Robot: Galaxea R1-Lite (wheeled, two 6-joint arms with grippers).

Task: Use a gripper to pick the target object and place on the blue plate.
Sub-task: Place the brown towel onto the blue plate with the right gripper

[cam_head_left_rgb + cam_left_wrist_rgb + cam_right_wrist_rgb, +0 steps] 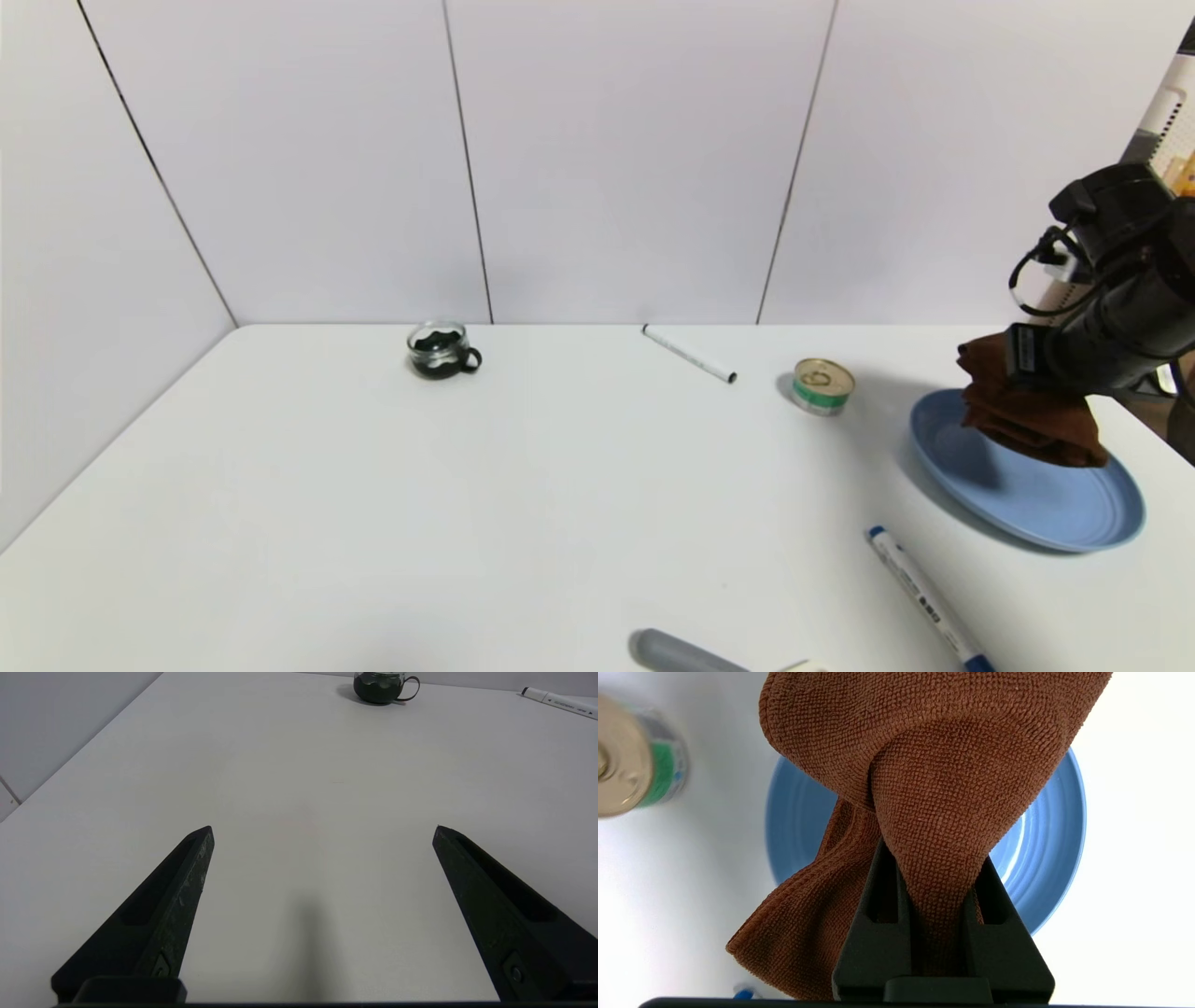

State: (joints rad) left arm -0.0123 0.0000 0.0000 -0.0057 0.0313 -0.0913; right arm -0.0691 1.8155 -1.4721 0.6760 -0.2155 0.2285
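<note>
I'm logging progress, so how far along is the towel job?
Done: the right gripper has picked up the brown towel. In hand: it holds it bunched above the blue plate. Left: lower and let go. The left gripper is open over bare table.
</note>
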